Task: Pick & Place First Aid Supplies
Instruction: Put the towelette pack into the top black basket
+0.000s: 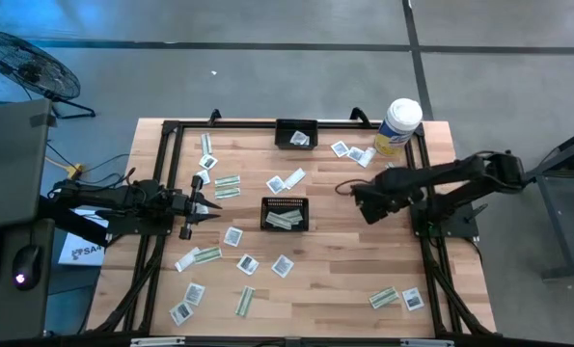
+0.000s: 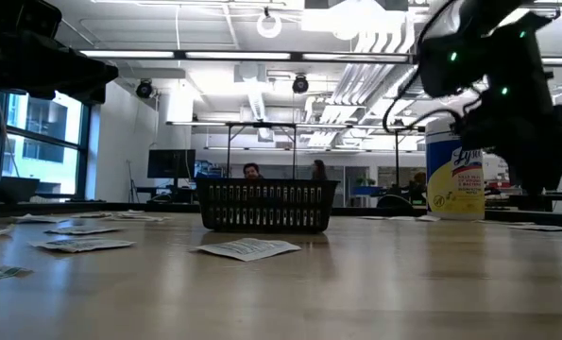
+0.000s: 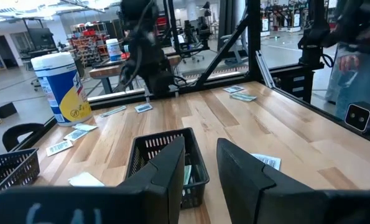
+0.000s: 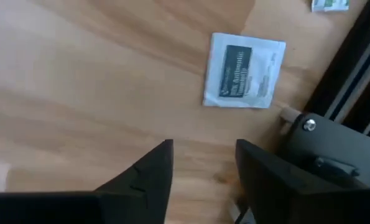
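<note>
Many small flat packets [image 1: 231,236] scattered over the wooden table [image 1: 344,260]: square white ones with dark print, narrow green-and-white strips. Several strips inside the central black basket [image 1: 285,213], lying roughly crosswise to its short side; one or more packets in the second basket [image 1: 296,134] at the far edge. Strip near the front edge [image 1: 245,300] with long axis running front to back; strip at front right [image 1: 384,298] lying slantwise, a square packet [image 1: 413,300] just beside it.

Writing: "Lysol" partly legible on the white-and-yellow canister [image 2: 453,177], standing upright at the far right corner. Dark label with white lettering on the square packet [image 4: 243,70] seen from the right wrist; words blurred but partly legible, roughly "BZK Antiseptic Towelette", long side of the label running across the packet.

Left tool [image 1: 207,205]: at the left side of the table, pointing toward the central basket, fingers apart, nothing between them. Right tool [image 1: 346,188]: right of centre, pointing nearly straight down, fingers [image 4: 144,174] spread over bare wood, empty, the labelled packet near but apart.

Surroundings: black frame rails [image 1: 166,145] edging the table; floor fan [image 1: 26,67] at far left.
</note>
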Robot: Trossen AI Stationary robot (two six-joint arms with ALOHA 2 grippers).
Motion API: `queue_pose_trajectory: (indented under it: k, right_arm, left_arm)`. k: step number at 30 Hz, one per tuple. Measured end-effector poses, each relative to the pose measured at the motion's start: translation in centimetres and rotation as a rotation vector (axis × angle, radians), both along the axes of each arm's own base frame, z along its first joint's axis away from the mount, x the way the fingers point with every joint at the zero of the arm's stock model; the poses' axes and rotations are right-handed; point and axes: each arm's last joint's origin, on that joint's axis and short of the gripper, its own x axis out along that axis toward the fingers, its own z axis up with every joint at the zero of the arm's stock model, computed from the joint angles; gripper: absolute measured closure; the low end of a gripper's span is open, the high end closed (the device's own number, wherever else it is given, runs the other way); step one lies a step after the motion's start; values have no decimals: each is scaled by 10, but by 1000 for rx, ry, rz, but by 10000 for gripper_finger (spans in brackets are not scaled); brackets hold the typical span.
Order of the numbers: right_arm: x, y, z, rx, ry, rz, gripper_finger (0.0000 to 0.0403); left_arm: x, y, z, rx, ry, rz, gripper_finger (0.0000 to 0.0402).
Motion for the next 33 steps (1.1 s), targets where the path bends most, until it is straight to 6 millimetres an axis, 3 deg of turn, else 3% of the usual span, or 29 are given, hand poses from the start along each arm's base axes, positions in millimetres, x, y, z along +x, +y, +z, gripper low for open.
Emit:
queue_pose_trajectory:
  k: [7,17,24,33]
  right_arm:
    - [-11,-31,-22,136,-75,1,223]
    - [-30,-51,-45,204,-135,-21,280]
    - [-30,-50,-49,210,-171,-8,311]
    - [-17,-30,-47,151,-156,44,366]
  left_arm:
    - [0,0,0,0,0,0,309]
    - [0,0,0,0,0,0,309]
    - [0,0,0,0,0,0,309]
    - [0,0,0,0,0,0,309]
